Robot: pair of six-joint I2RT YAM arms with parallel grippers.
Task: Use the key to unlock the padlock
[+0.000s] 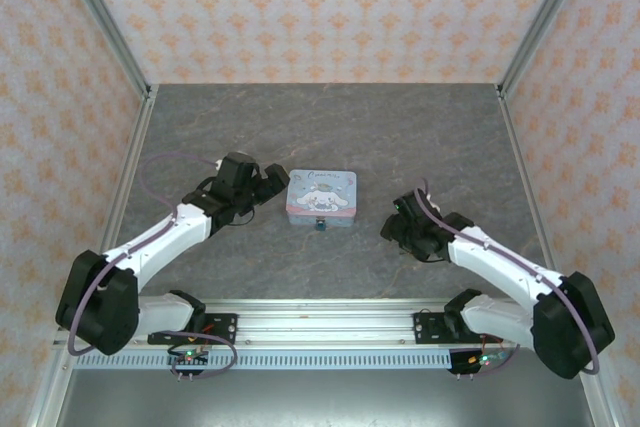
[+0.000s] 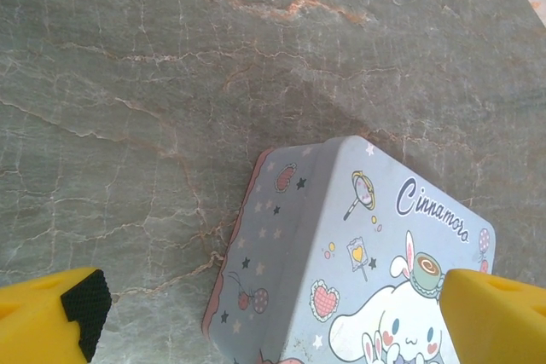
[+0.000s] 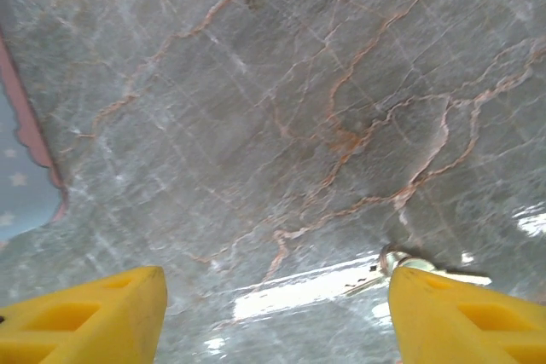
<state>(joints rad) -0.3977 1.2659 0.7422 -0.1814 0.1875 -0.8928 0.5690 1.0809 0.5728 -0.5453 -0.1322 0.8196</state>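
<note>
The padlock (image 1: 320, 225) is a tiny blue thing hanging at the near edge of the pastel cartoon tin (image 1: 321, 197). My left gripper (image 1: 272, 185) is open at the tin's left end. In the left wrist view the tin (image 2: 358, 262) lies between the wide-spread yellow fingers (image 2: 51, 317) of that gripper (image 2: 273, 321). My right gripper (image 1: 393, 224) hovers low over the table to the right of the tin, and it is open with nothing between its fingers. The key (image 3: 399, 262), small and pale metal, lies on the table at the tip of the right finger (image 3: 461, 313) of this gripper (image 3: 277, 287), partly hidden behind it.
The grey marble tabletop (image 1: 420, 137) is bounded by patterned walls on three sides and a metal rail (image 1: 320, 322) at the near edge. A corner of the tin (image 3: 21, 168) shows at the left of the right wrist view.
</note>
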